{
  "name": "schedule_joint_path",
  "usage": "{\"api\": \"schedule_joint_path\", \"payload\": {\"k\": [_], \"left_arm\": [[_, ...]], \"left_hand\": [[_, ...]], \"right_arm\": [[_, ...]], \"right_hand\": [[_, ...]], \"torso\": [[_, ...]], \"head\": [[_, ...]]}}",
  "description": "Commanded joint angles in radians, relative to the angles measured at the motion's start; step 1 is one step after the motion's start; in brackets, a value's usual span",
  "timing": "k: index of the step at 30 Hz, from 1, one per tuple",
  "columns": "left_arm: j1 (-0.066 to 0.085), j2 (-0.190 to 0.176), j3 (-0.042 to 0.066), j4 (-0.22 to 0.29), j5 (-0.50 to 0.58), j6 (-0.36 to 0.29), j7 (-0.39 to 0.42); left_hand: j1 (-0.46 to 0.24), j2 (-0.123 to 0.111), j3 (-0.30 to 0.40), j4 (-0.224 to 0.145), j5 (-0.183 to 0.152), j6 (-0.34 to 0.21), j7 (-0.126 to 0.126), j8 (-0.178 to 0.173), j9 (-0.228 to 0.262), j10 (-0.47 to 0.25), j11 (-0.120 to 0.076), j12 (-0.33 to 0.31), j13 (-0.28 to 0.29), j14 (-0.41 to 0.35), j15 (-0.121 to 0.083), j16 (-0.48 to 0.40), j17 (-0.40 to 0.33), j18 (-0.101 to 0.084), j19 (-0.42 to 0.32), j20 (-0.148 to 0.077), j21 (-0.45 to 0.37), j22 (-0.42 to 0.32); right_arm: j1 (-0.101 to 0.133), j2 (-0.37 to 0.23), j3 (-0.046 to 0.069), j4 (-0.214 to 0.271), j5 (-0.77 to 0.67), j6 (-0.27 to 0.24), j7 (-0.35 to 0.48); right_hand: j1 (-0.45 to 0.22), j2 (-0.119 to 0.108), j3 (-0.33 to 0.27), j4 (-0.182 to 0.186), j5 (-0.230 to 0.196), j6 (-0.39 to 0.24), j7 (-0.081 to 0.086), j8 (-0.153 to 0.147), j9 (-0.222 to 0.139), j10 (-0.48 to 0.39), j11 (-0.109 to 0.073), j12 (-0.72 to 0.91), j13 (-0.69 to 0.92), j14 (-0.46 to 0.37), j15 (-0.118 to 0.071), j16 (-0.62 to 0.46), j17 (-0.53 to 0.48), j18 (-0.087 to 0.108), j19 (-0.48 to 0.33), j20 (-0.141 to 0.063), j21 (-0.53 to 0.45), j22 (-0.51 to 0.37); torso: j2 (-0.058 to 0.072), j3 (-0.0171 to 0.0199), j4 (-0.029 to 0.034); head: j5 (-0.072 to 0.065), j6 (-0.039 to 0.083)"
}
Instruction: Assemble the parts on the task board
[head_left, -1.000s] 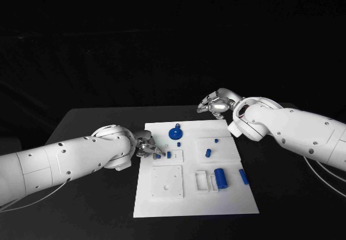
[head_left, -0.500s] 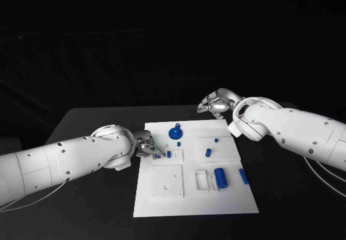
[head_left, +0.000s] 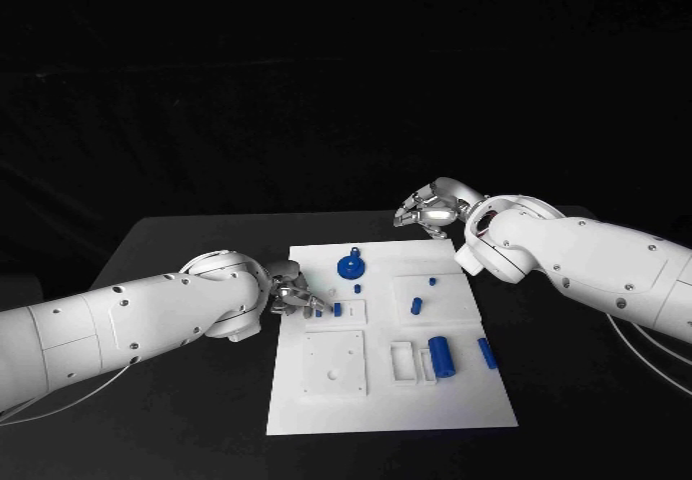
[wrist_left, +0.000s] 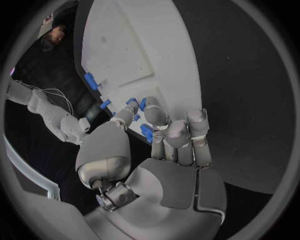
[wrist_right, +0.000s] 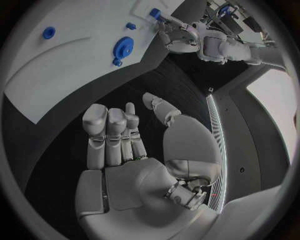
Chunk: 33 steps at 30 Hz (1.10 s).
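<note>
The white task board (head_left: 389, 400) lies in the middle of the black table. At its left edge my left hand (head_left: 293, 294) hovers empty over a small blue part (head_left: 315, 312), right beside a blue peg (head_left: 338, 309) that stands in a small raised plate. The left wrist view shows that hand (wrist_left: 169, 145) with the part (wrist_left: 146, 132) under its fingertips. My right hand (head_left: 428, 212) hovers off the board's far right corner, fingers apart and holding nothing; the right wrist view shows the same (wrist_right: 119, 140).
A round blue part (head_left: 351, 266) lies near the board's far edge. Small blue pegs (head_left: 415, 305) stand in the right plate. A large blue cylinder (head_left: 440, 355) and a smaller piece (head_left: 488, 352) lie at the near right. A square recessed plate (head_left: 335, 365) sits at the near left.
</note>
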Motion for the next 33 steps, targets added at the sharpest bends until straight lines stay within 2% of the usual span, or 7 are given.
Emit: {"api": "schedule_joint_path", "payload": {"k": [1, 7, 11, 18, 24, 26, 33], "left_arm": [[-0.004, -0.004, -0.002, 0.001, 0.006, -0.027, -0.012], [-0.004, -0.023, 0.006, 0.006, 0.097, -0.079, 0.034], [-0.004, -0.030, 0.040, 0.006, 0.180, -0.126, 0.064], [-0.003, -0.032, 0.066, -0.002, 0.244, -0.195, 0.117], [0.000, -0.014, 0.067, -0.026, 0.368, -0.212, 0.316], [0.001, -0.008, 0.068, -0.029, 0.331, -0.220, 0.349], [0.001, 0.030, 0.068, -0.046, 0.131, -0.219, 0.396]], "left_hand": [[-0.017, -0.002, -0.007, 0.013, -0.003, -0.010, 0.002, -0.004, 0.002, -0.006, 0.001, -0.002, -0.002, -0.005, -0.004, -0.003, 0.000, 0.008, -0.008, -0.094, -0.005, -0.002], [-0.025, -0.013, -0.011, 0.027, -0.003, -0.021, 0.004, -0.009, 0.003, -0.013, 0.004, -0.009, -0.006, -0.012, -0.002, -0.012, -0.004, 0.010, -0.015, -0.094, -0.012, -0.005], [-0.008, 0.008, -0.013, 0.027, -0.002, -0.068, 0.025, -0.027, 0.003, -0.042, 0.029, -0.063, -0.034, -0.053, 0.024, -0.065, -0.027, -0.002, -0.063, -0.079, -0.050, -0.021], [0.028, 0.016, -0.033, -0.005, -0.001, -0.227, 0.074, -0.099, -0.031, -0.131, 0.066, -0.164, -0.079, -0.121, 0.059, -0.164, -0.070, -0.030, -0.123, -0.054, -0.117, -0.054], [0.142, 0.055, -0.008, -0.095, 0.034, -0.295, 0.111, -0.116, -0.059, -0.238, 0.106, -0.249, -0.121, -0.208, 0.114, -0.256, -0.113, -0.061, -0.204, -0.025, -0.186, -0.079], [0.278, 0.097, 0.089, -0.181, 0.142, -0.310, 0.139, -0.113, -0.082, -0.288, 0.141, -0.299, -0.153, -0.252, 0.143, -0.316, -0.146, -0.091, -0.248, 0.004, -0.230, -0.096], [0.420, 0.074, 0.160, -0.230, 0.128, -0.343, 0.161, -0.114, -0.148, -0.347, 0.189, -0.424, -0.230, -0.293, 0.189, -0.397, -0.190, -0.106, -0.297, 0.042, -0.282, -0.107]], "right_arm": [[-0.001, 0.001, 0.001, -0.001, 0.001, 0.014, 0.010], [-0.001, 0.000, 0.001, -0.001, 0.001, 0.013, 0.011], [-0.001, 0.001, 0.001, -0.003, 0.002, 0.012, 0.011], [-0.001, 0.001, 0.001, -0.003, 0.003, 0.012, 0.010], [-0.001, 0.002, 0.001, -0.004, 0.007, 0.011, 0.012], [-0.001, 0.002, 0.001, -0.006, 0.012, 0.009, 0.014], [-0.001, 0.006, 0.001, -0.012, 0.014, 0.003, 0.021]], "right_hand": [[-0.011, 0.000, -0.003, 0.002, 0.004, 0.001, 0.007, -0.007, 0.002, -0.008, 0.000, -0.003, -0.001, 0.002, -0.002, -0.005, 0.001, 0.143, 0.001, 0.005, -0.004, 0.002], [-0.012, 0.000, -0.003, 0.002, 0.005, 0.000, 0.007, -0.007, 0.002, -0.008, 0.000, -0.003, -0.001, 0.001, -0.002, -0.005, 0.001, 0.143, 0.001, 0.005, -0.004, 0.002], [-0.012, 0.000, -0.003, 0.003, 0.005, 0.000, 0.007, -0.008, 0.002, -0.008, 0.000, -0.003, -0.001, 0.001, -0.002, -0.005, 0.001, 0.143, 0.001, 0.005, -0.004, 0.002], [-0.013, 0.000, -0.003, 0.003, 0.005, -0.001, 0.008, -0.008, 0.001, -0.008, 0.000, -0.003, -0.001, 0.001, -0.002, -0.005, 0.001, 0.143, 0.001, 0.005, -0.004, 0.002], [-0.013, 0.000, -0.003, 0.003, 0.005, -0.002, 0.008, -0.009, 0.001, -0.008, 0.000, -0.003, -0.001, 0.001, -0.002, -0.005, 0.002, 0.143, 0.001, 0.005, -0.004, 0.002], [-0.013, 0.001, -0.003, 0.003, 0.006, -0.003, 0.008, -0.010, 0.001, -0.008, 0.001, -0.003, -0.001, 0.001, -0.001, -0.005, 0.002, 0.143, 0.000, 0.005, -0.004, 0.002], [-0.012, 0.001, -0.003, 0.003, 0.006, -0.010, 0.010, -0.014, 0.000, -0.009, 0.002, -0.003, -0.002, 0.001, 0.000, -0.006, 0.002, 0.143, 0.000, 0.005, -0.005, 0.002]], "torso": [[0.000, -0.0004, -0.0004], [0.000, -0.0002, -0.0001], [0.001, -0.0005, 0.0001], [0.000, -0.0001, -0.0004], [0.000, 0.0000, -0.0009], [0.000, 0.0007, -0.0002], [0.001, 0.0005, -0.0017]], "head": [[0.001, 0.002], [0.000, 0.002], [-0.002, 0.004], [-0.002, 0.005], [-0.004, 0.009], [-0.005, 0.011], [-0.005, 0.019]]}}
